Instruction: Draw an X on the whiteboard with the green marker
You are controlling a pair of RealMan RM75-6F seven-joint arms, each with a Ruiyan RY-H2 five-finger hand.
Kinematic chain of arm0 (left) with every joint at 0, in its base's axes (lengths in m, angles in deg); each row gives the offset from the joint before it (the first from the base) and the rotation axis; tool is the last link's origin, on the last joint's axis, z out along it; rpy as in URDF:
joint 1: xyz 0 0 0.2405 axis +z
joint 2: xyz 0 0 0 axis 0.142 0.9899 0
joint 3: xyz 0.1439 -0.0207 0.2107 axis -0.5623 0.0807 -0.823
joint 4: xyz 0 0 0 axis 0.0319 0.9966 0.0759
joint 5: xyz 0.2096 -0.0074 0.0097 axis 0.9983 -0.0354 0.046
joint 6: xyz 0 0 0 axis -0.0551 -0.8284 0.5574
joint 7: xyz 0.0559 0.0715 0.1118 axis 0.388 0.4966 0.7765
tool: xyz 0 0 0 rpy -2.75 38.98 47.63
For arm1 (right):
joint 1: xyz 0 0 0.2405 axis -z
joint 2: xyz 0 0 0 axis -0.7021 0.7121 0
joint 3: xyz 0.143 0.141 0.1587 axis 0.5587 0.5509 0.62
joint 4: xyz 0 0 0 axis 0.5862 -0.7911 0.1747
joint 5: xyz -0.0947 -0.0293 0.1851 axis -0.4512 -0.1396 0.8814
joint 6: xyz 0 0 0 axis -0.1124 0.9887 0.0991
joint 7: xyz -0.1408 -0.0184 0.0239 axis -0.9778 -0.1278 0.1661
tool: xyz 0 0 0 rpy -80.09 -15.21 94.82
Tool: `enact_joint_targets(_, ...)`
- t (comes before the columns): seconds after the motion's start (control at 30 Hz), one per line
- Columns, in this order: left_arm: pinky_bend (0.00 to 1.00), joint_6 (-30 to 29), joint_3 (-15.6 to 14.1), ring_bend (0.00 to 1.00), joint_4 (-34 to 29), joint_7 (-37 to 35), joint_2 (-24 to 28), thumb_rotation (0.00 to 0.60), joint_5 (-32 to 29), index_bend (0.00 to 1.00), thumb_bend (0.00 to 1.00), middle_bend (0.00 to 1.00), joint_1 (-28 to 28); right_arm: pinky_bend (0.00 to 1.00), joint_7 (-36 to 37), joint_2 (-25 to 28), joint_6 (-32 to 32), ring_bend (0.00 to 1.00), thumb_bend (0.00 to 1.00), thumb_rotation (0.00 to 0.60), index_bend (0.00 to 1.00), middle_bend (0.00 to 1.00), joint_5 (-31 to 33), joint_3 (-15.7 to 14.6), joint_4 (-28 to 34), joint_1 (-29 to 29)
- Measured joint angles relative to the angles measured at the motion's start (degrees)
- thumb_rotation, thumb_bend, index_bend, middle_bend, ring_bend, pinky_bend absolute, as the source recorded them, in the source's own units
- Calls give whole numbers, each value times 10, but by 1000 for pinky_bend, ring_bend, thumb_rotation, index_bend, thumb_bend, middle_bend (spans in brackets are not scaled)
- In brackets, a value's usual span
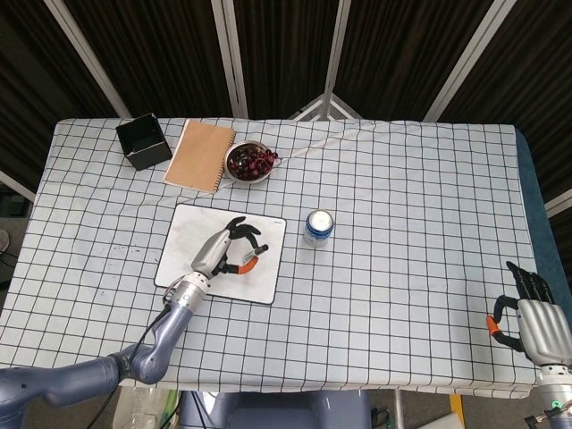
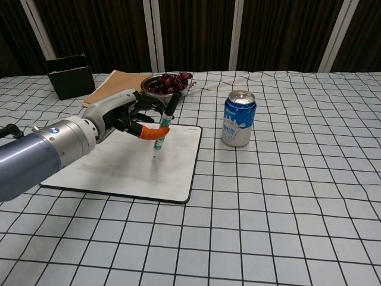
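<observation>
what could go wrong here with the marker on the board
The whiteboard looks blank under the green marker, so the stroke may not be marking. The left hand works near the board's right edge, so the tip could run onto the tablecloth. A wider sweep might reach the can.
</observation>
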Motion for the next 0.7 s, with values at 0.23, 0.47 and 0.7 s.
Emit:
enact_joint_targets(0.23, 148, 6, -4, 58, 23, -6, -4, 600, 4, 775, 606, 287, -3, 0, 1, 0, 1, 0, 373, 600, 0, 0, -2, -1, 0, 0)
enact_joint_targets(0.47, 148, 8, -9, 58, 58, -10, -6, 600, 10, 778, 604, 288, -5, 0, 1, 1, 1, 0, 373, 600, 0, 0, -3, -2, 1, 1)
enact_joint_targets(0.7, 148, 8, -14, 58, 117, -18, -6, 600, 25, 779, 603, 288, -9, 0, 2, 1, 4, 0, 373, 600, 0, 0, -9, -4, 0, 2)
